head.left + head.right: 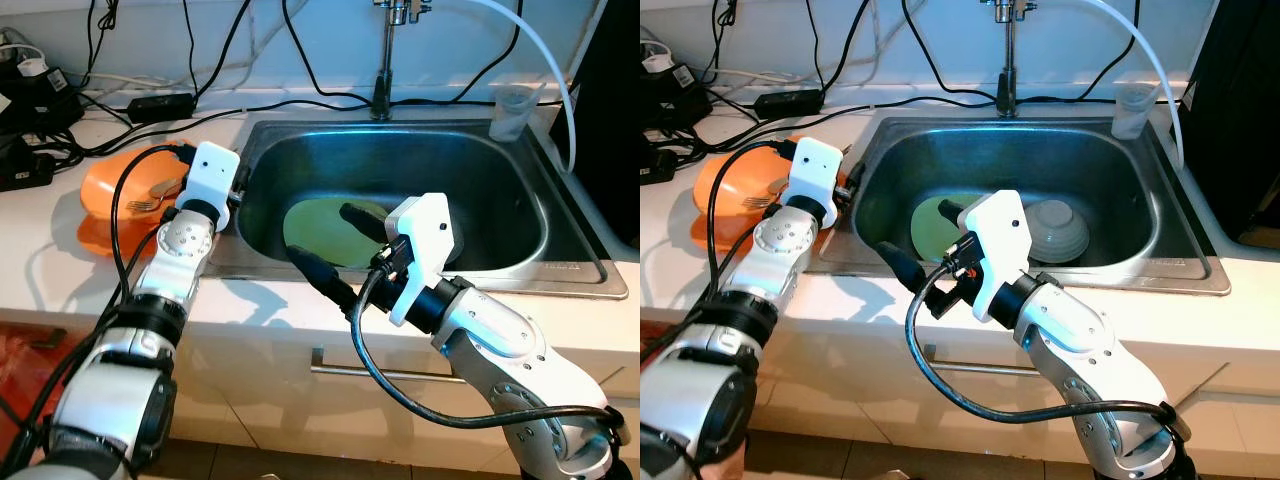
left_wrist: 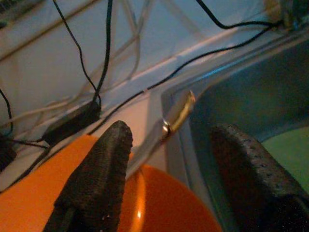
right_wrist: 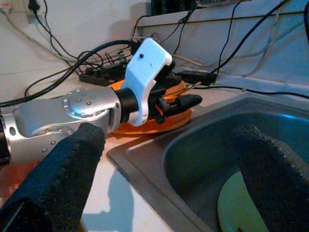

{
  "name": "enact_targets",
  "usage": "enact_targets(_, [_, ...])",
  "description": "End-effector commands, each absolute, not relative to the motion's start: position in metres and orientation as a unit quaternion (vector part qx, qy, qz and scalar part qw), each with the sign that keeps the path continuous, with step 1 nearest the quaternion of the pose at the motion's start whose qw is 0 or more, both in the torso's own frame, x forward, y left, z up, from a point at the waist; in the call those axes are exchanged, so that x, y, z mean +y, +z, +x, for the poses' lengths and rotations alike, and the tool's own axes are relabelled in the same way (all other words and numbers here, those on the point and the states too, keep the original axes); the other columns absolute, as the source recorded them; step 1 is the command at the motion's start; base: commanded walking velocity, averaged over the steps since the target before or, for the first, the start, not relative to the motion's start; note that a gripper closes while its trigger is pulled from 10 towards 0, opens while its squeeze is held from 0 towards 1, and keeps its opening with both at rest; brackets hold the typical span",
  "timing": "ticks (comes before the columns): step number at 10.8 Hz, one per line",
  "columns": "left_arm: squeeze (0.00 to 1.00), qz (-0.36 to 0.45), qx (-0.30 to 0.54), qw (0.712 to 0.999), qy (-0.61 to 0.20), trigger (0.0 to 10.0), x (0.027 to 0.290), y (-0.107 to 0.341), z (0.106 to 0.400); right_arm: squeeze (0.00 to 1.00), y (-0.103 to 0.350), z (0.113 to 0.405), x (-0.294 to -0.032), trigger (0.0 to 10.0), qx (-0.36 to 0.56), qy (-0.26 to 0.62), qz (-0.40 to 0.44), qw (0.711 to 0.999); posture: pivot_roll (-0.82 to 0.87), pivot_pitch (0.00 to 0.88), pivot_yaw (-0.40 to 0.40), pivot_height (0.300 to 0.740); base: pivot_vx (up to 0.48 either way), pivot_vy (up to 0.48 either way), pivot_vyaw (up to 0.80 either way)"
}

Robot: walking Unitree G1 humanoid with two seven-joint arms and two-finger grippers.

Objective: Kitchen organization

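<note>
While spread wide over the sink's near rim, holding nothing: right gripper (image 1: 335,250)
Right gripper placement: one black finger over the front edge of the white surface (image 1: 60,270), the other out over the basin, just above the green plate (image 1: 320,232)
Green plate: flat on the floor of the steel sink (image 1: 500,190), left of centre, directly beneath and beyond the right gripper
Grey bowl (image 1: 1058,230): upside down in the sink, just beside the green plate on its right
Left gripper (image 2: 178,164): parted wide, empty, at the sink's left rim, above the edge of the orange plate (image 1: 105,195)
Orange plate: on the surface left of the sink, fork (image 1: 150,200) lying on it
Metal utensil handle (image 2: 177,113): angled up off the orange plate, between the left gripper's fingers, untouched by either
Clear plastic cup (image 1: 512,110): upright at the sink's far right corner
Faucet (image 1: 385,60): behind the basin
Black cables (image 1: 150,100): strewn along the back of the surface
</note>
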State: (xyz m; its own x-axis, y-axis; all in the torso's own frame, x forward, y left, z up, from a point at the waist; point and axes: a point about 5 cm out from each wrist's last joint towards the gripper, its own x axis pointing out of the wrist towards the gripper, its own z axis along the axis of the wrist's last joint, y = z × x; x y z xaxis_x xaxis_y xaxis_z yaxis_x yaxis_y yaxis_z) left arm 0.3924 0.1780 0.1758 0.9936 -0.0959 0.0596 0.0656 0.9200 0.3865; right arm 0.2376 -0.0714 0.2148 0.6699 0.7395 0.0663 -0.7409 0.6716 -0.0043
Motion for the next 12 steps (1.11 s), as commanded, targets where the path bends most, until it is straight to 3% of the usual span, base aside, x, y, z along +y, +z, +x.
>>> enact_targets(1, [0.0, 0.198, -0.046, 0.979, -0.033, 0.0, 0.1818, 0.1823, 0.3948, 0.0, 0.2174, 0.2357, -0.0716, 10.0, -0.034, 0.404, 0.008, 0.914, -0.12, 0.002, 0.125, 0.74, 0.0, 0.0, 0.0])
enact_targets(12, [0.0, 0.2, -0.063, 0.978, -0.018, 0.0, 0.1873, 0.1827, 0.3967, 0.0, 0.2169, 0.241, -0.0766, 10.0, -0.032, 0.393, -0.008, 0.919, -0.13, 0.0, 0.117, 0.74, 0.0, 0.0, 0.0])
